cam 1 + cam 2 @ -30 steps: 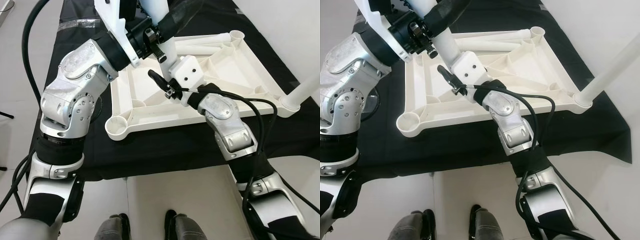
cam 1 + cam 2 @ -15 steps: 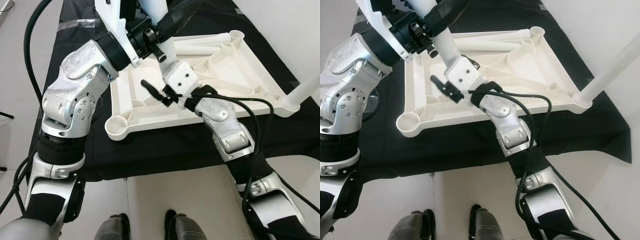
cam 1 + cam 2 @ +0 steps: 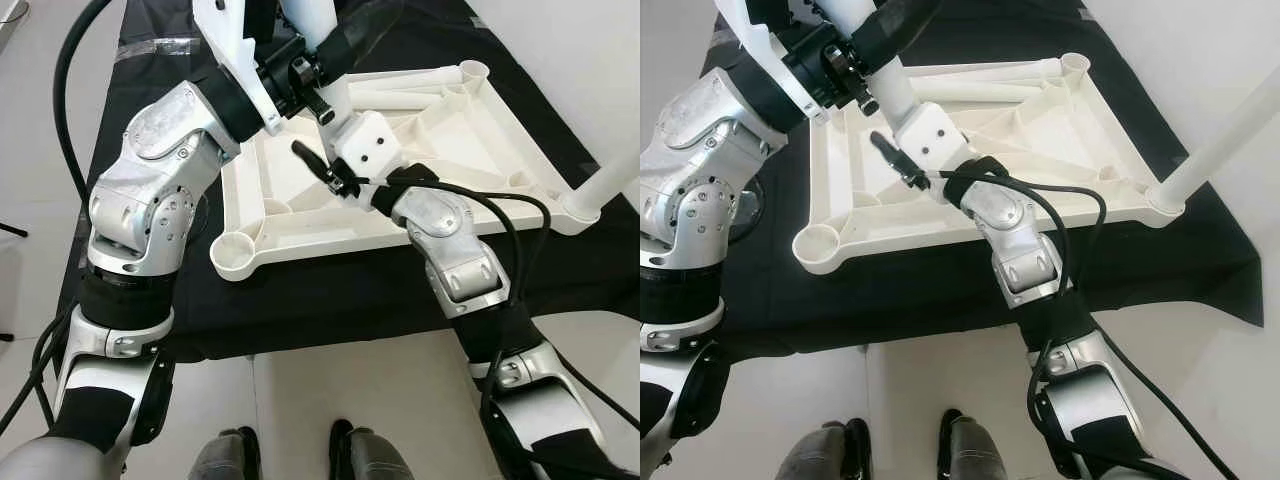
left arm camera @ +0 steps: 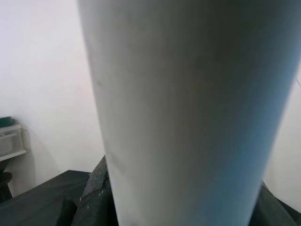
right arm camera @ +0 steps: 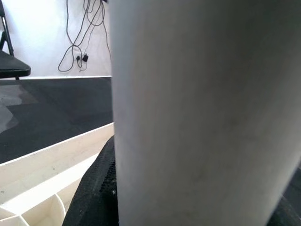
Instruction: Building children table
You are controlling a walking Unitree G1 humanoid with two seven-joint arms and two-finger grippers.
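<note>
Left eye view: black cloth (image 3: 330, 290) under tabletop (image 3: 450, 150).

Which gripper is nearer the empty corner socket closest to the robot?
Right. The right gripper is on the white leg over the middle of the tabletop; the left gripper grips the same leg higher, farther away.

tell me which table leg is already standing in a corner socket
The leg at the robot's right, upright in the near right corner of the tabletop. Another leg is held by both grippers; two more legs lie flat inside the tabletop.
</note>
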